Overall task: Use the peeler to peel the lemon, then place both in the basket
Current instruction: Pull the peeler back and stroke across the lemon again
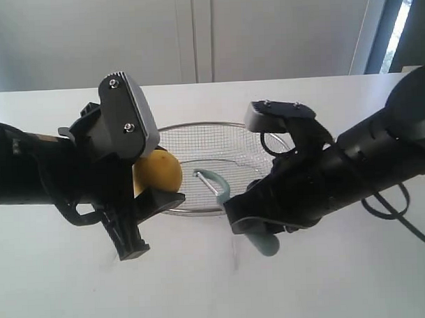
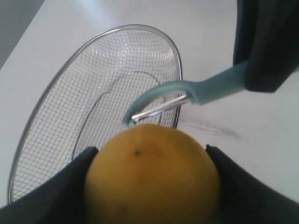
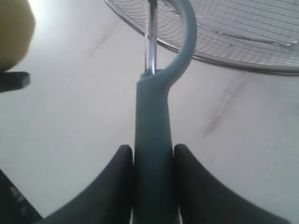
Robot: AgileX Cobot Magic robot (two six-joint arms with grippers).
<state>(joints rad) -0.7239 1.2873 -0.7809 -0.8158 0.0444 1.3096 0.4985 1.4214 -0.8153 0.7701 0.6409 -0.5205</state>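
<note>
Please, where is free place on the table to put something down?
Free: the table in front of the left tool and right tool, the strip behind the basket, and the basket's inside. Crowded: its near rim, where lemon and peeler come close.

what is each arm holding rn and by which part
The left pincer clamps the lemon across its round sides. The right pincer grips the peeler by its teal handle, leaving the blade end free.

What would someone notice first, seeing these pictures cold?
The yellow lemon, clamped in the left gripper just in front of the wire basket. Opposite it, the right gripper grips a teal peeler by its handle, with the blade close to the lemon.
</note>
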